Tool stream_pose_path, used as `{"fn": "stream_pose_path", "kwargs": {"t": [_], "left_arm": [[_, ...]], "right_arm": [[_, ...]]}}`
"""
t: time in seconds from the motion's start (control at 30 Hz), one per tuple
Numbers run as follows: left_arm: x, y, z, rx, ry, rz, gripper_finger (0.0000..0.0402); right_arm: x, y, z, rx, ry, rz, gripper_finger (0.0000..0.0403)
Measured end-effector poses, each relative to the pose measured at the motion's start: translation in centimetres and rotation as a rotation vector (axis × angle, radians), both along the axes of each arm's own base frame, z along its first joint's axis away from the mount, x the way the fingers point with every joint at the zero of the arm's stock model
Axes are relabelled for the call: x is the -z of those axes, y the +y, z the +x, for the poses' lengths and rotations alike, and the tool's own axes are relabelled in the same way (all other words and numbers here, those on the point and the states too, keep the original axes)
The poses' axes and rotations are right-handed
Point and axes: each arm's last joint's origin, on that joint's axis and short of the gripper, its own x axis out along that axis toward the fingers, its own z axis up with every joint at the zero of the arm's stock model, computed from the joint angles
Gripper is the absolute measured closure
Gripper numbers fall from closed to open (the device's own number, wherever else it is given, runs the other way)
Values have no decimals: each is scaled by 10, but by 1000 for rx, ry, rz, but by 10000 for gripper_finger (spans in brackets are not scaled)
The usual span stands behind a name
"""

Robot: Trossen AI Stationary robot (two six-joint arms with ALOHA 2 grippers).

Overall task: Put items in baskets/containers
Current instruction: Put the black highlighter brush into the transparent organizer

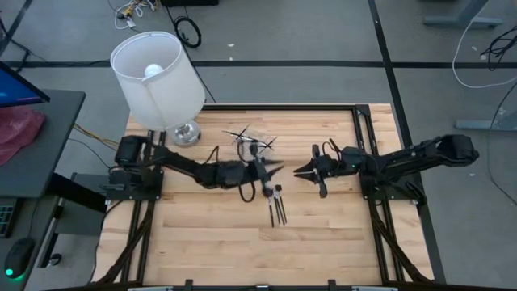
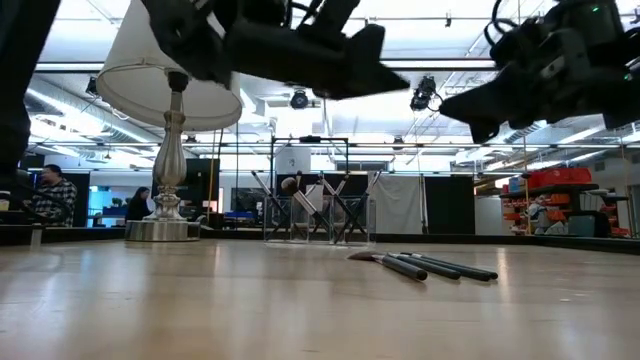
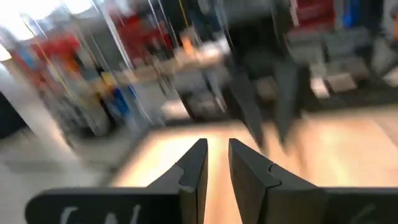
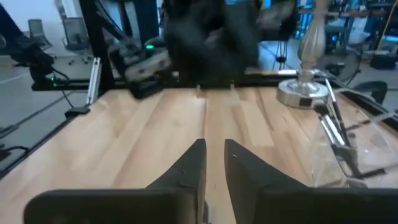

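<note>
The light wooden worktop [image 1: 194, 234] carries a white-shaded lamp [image 1: 157, 81] whose silver base stands at its far left corner. A clear plastic container [image 1: 252, 147] holding brushes sits near the far edge, centre. Three dark makeup brushes [image 1: 278, 207] lie side by side mid-worktop.
</note>
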Motion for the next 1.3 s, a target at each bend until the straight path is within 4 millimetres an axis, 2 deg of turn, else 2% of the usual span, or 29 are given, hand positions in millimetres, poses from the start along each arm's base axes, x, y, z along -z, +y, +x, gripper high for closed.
{"fn": "stream_pose_path", "kwargs": {"t": [0.17, 0.3, 0.4, 0.6, 0.73, 0.87, 0.97, 1.13, 1.3], "left_arm": [[13, -26, -7, 71, 94, -295, 332], [29, -49, -9, 123, 165, -345, 328], [37, -61, -10, 140, 176, -363, 306], [39, -62, -12, 66, 151, -459, 231], [44, -64, -10, 77, 151, -509, 200], [58, -67, -9, 70, 165, -553, 197], [64, -70, -8, 51, 150, -631, 203], [71, -76, -9, 54, 165, -664, 215], [72, -84, -12, 27, 148, -766, 216]], "right_arm": [[-1, 4, 0, 53, -7, -9, 341], [4, 5, 0, 37, 42, -26, 341], [11, 9, -1, 15, 112, -17, 338], [19, 22, 0, -53, 171, -18, 299], [29, 35, 3, -122, 196, -71, 261], [43, 47, 6, -187, 240, -102, 232], [52, 53, 9, -173, 285, 19, 222], [77, 60, 10, -102, 407, 9, 221], [91, 67, 27, -64, 472, 18, 222]]}}
